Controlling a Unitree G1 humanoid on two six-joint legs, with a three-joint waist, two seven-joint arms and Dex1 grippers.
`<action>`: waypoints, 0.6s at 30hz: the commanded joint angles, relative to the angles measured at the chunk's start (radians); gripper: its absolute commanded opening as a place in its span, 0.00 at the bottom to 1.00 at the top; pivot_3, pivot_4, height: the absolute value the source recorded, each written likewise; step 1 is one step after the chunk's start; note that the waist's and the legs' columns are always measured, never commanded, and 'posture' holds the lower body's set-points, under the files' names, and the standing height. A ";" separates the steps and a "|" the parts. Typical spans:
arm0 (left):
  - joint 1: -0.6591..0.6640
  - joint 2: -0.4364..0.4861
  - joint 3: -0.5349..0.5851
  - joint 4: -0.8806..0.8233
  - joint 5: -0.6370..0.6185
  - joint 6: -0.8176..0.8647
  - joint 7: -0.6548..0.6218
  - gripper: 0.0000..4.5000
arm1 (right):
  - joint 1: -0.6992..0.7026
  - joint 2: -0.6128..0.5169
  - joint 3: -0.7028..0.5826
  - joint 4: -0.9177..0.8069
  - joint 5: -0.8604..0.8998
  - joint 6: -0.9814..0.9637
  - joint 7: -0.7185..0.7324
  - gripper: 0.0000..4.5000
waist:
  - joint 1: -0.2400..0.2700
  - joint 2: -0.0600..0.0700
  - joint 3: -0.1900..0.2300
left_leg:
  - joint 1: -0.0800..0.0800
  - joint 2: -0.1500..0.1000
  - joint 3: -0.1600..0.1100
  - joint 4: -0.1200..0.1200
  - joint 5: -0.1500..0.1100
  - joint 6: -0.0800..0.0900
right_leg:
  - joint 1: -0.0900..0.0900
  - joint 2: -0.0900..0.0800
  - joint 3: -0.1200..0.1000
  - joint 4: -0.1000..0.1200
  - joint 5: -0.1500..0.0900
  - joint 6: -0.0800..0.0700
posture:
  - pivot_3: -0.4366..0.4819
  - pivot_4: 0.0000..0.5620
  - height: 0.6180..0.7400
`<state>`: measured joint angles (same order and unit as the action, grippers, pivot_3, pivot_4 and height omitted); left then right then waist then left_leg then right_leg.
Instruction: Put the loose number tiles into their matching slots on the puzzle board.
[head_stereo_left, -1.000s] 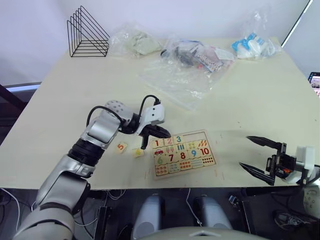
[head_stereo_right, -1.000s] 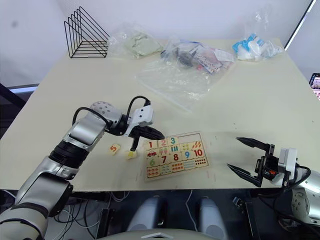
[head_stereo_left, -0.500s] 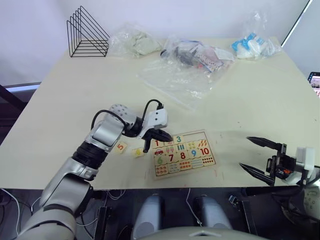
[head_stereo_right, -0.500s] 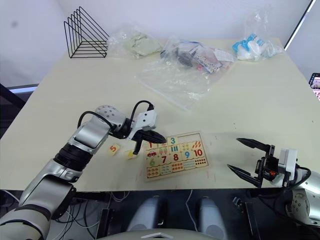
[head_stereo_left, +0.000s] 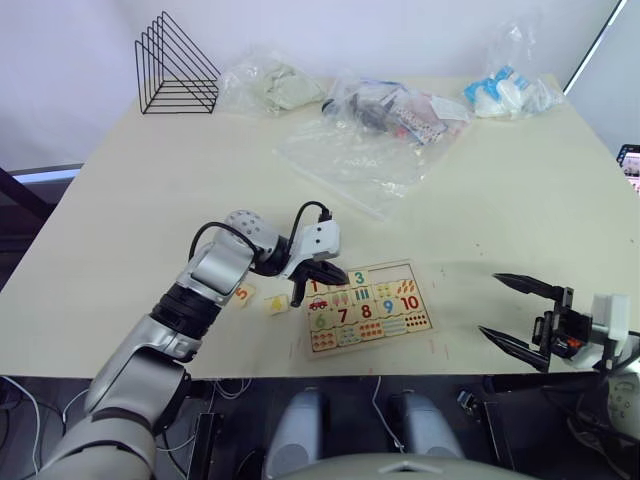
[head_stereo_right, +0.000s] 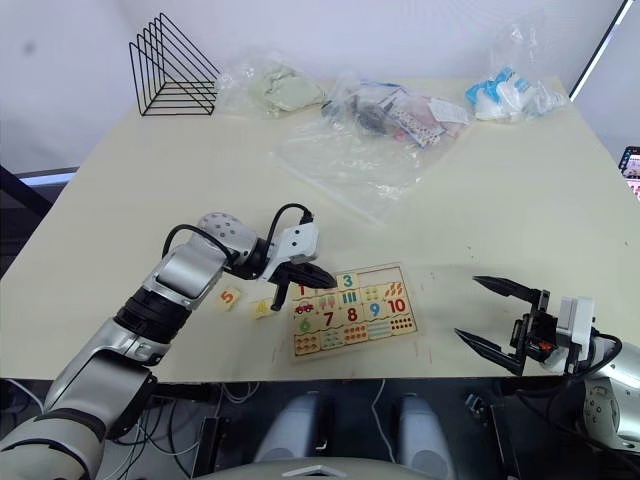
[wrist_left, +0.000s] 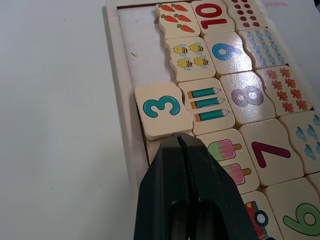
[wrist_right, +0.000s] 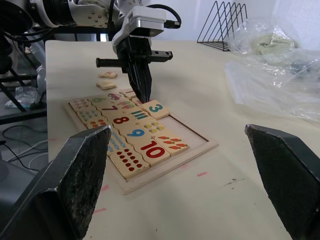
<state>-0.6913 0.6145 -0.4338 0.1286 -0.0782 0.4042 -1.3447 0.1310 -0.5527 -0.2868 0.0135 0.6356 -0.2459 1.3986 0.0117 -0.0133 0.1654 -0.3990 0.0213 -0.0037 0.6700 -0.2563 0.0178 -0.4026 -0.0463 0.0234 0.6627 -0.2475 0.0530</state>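
L tool (wrist_left: 181, 142) is clenched, empty, tips over the board's (head_stereo_left: 366, 308) top row just short of the 3 tile (wrist_left: 163, 107); the 3 sits a bit skewed, its near edge at the tool tips, so a push would go straight ahead along the row; two slots (wrist_left: 145, 52) past it are bare; loose 5 tile (head_stereo_left: 241, 294) & another pale tile (head_stereo_left: 276, 302) lie on the tabletop (head_stereo_left: 150, 190) behind the tool, off the board's end, L arm much nearer; R tool (head_stereo_left: 518, 312) spread wide, idle, well apart.
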 joint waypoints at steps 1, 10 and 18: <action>0.000 -0.005 0.008 -0.022 0.003 -0.014 0.004 0.00 | 0.002 -0.001 -0.009 -0.030 0.009 -0.018 0.000 1.00 | 0.000 0.000 0.000 | 0.000 0.000 0.000 0.000 0.000 0.000 | 0.000 0.000 0.000 0.000 0.000 0.000 | 0.48 0.27 1.00; -0.001 -0.014 0.003 -0.025 0.007 -0.020 0.003 0.00 | 0.007 0.001 -0.009 -0.033 0.010 -0.019 -0.001 1.00 | 0.000 0.000 0.000 | 0.000 0.000 0.000 0.000 0.000 0.000 | 0.000 0.000 0.000 0.000 0.000 0.000 | 0.48 0.27 1.00; 0.010 -0.001 0.001 -0.031 0.013 -0.027 -0.010 0.00 | 0.018 -0.001 -0.011 -0.040 0.011 -0.019 -0.002 1.00 | 0.000 0.000 0.000 | 0.000 0.000 0.000 0.000 0.000 0.000 | 0.000 0.000 0.000 0.000 0.000 0.000 | 0.48 0.27 1.00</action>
<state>-0.6877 0.6031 -0.4371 0.1264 -0.0681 0.3895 -1.3472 0.1420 -0.5524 -0.2868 0.0098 0.6356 -0.2464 1.3963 0.0117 -0.0133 0.1654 -0.3990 0.0213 -0.0038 0.6700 -0.2563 0.0178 -0.4026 -0.0463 0.0234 0.6627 -0.2475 0.0530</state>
